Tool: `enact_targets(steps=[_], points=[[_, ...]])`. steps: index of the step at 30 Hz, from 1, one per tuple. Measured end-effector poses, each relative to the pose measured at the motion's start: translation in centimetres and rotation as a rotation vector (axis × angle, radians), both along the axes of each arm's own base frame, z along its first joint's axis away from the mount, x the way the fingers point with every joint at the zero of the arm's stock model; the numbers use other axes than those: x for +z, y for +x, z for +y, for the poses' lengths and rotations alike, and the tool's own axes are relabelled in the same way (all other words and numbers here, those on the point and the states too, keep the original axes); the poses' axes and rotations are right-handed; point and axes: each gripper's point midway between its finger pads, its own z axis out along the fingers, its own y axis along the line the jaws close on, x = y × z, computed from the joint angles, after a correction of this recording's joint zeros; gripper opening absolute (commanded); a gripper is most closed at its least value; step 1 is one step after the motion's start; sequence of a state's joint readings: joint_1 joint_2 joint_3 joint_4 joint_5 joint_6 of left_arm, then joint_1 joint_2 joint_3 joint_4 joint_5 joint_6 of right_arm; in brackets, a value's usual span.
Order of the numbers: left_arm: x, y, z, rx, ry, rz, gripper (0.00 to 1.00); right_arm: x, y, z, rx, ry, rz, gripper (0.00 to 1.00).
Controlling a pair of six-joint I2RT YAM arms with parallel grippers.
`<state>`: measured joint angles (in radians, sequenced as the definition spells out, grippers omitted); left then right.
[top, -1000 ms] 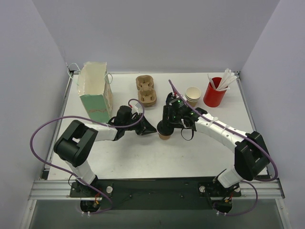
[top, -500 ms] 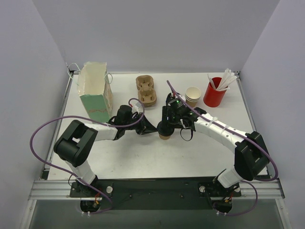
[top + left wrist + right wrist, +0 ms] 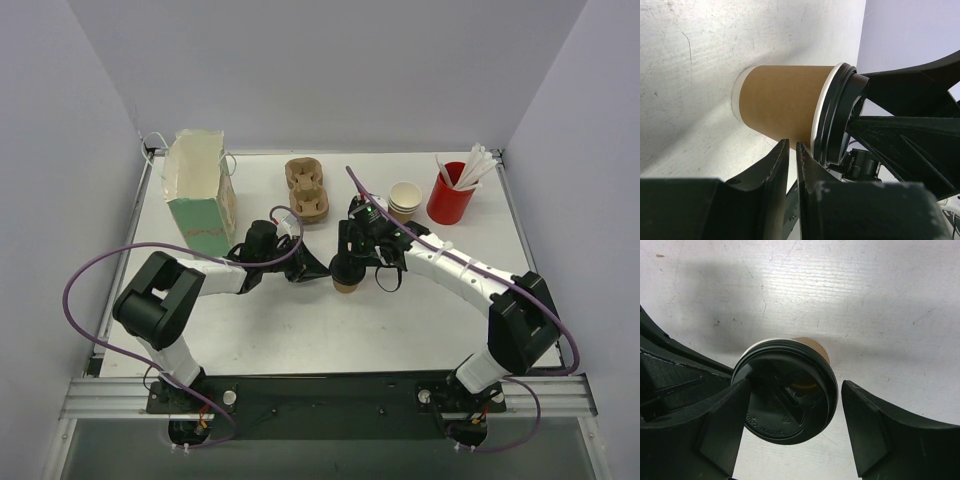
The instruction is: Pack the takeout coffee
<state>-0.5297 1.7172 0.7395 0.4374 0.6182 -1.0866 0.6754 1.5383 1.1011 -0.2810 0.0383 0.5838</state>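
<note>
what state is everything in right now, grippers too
takeout coffee, upright, black lid on
right gripper, open, fingers either side of the lid
left gripper, nearly shut, holding nothing, tips beside the coffee
paper bag, upright, top open
cup carrier, empty
stack of tan cups, upright, no lid
red cup, upright, white sticks inside

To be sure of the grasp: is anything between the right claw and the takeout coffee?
Nothing visible does. The right claw straddles the top of the takeout coffee, and only bare table shows in the gap.
</note>
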Motion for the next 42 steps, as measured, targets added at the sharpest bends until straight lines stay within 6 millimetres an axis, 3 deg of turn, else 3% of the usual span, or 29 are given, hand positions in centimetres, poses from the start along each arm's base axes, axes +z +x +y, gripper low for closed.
enact_targets(steps=[19, 32, 42], points=[[-0.6, -0.2, 0.5, -0.02, 0.069, -0.007, 0.27, -0.1, 0.0, 0.2, 0.009, -0.016, 0.004, 0.68], [3.2, 1.4, 0.4, -0.034, 0.102, -0.128, 0.33, -0.2, 0.0, 0.1, 0.007, -0.019, 0.004, 0.68], [3.4, 2.3, 0.2, -0.035, 0.128, -0.145, 0.33, -0.2, 0.0, 0.1, 0.007, -0.02, 0.005, 0.68]])
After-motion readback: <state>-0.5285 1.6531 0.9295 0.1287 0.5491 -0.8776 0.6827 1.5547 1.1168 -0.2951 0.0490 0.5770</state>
